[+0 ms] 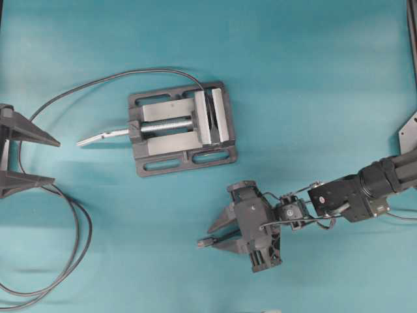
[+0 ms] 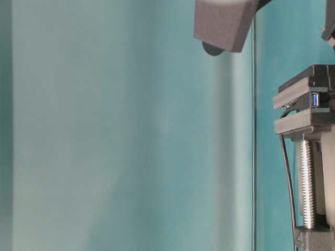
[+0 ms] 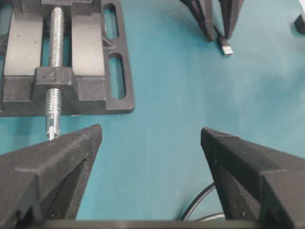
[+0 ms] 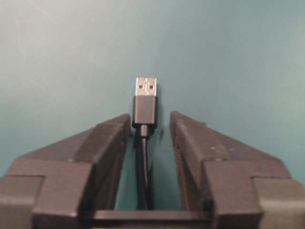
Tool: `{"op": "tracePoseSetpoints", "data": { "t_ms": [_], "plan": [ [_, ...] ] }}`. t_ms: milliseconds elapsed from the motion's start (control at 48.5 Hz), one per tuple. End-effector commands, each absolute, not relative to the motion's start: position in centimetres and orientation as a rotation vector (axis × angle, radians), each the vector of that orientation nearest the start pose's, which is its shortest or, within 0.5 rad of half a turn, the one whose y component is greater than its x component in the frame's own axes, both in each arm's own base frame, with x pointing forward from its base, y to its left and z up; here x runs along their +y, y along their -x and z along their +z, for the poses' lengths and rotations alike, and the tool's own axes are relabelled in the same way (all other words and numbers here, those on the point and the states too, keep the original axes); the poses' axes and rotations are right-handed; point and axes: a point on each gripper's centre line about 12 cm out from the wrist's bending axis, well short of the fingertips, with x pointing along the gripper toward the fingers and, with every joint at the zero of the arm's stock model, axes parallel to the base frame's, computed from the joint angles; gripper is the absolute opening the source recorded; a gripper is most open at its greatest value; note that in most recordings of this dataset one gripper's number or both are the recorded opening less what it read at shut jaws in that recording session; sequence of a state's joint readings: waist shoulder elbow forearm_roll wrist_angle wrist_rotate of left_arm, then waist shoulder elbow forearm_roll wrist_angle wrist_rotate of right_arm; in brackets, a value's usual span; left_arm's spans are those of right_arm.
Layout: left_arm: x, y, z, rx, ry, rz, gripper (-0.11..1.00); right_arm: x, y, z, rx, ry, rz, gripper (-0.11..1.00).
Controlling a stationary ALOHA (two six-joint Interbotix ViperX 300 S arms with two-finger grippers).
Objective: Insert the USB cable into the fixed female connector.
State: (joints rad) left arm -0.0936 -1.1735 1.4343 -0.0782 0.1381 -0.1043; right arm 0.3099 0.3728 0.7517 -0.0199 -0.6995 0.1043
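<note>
Right wrist view shows the right gripper [image 4: 149, 125] fingers spread beside the USB cable [image 4: 144, 110] on the table [image 4: 238, 57]; it looks light and bendy, so pinch its hard plug.

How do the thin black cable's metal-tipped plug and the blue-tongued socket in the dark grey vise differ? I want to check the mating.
The plug lies loose on the teal table, between the right gripper's fingers; the socket sits clamped in the vise. The plug's tip is bare metal; the socket's opening shows blue. Both are small and rectangular.
</note>
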Motion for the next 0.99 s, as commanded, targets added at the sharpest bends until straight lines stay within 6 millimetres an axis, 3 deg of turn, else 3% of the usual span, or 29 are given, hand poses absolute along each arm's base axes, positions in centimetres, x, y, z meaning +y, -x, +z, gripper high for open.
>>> {"op": "tracePoseSetpoints", "data": {
  "t_ms": [0, 640, 970],
  "plan": [
    [-1.5, -14.8, 18.0, 0.398, 0.179, -0.062, 1.0, 12.7, -38.4, 7.3, 0.412, -0.032, 0.304, 0.35],
    [-1.5, -14.6, 17.6, 0.411, 0.21, -0.055, 1.0, 13.5, -38.6, 6.5, 0.427, -0.029, 0.318, 0.32],
    [-1.5, -14.6, 17.6, 0.411, 0.211, -0.054, 1.0, 13.7, -38.4, 6.1, 0.452, 0.024, 0.347, 0.21]
  ]
}}
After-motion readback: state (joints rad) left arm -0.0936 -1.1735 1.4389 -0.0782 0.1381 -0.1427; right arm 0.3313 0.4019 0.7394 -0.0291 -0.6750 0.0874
